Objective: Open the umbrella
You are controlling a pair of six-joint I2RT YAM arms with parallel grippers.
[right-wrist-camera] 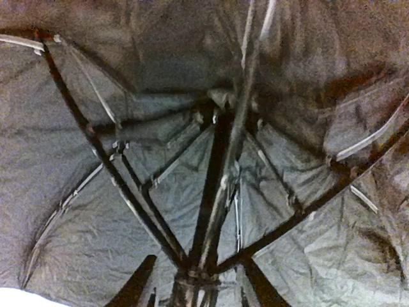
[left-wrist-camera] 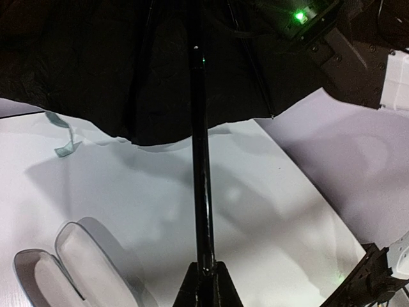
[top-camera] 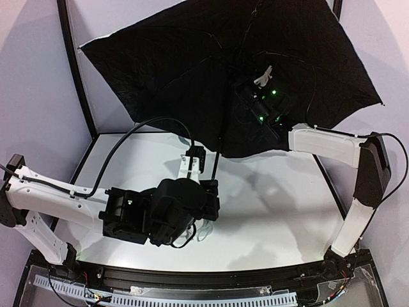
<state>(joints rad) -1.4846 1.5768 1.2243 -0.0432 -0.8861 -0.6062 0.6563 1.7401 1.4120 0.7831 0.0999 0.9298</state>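
The umbrella (top-camera: 185, 70) is spread wide above the back of the table, its black lining facing the top camera. Its thin black shaft (top-camera: 217, 160) slants down to my left gripper (top-camera: 213, 187), which is shut on it. In the left wrist view the shaft (left-wrist-camera: 201, 166) rises straight out of the closed left gripper (left-wrist-camera: 206, 272) into the canopy. My right gripper (top-camera: 261, 77) is up under the canopy. In the right wrist view the right gripper (right-wrist-camera: 199, 268) stands on both sides of the runner (right-wrist-camera: 192, 284) where the ribs meet, with a narrow gap showing on each side. The handle is hidden.
A pale oval two-shell case (left-wrist-camera: 57, 268) lies open on the white table (top-camera: 275, 211) to the left of the shaft. A mint strap (left-wrist-camera: 64, 137) hangs from the canopy edge. Black frame posts (top-camera: 77, 77) stand at the back left. The right arm's forearm (top-camera: 326, 144) reaches in from the right.
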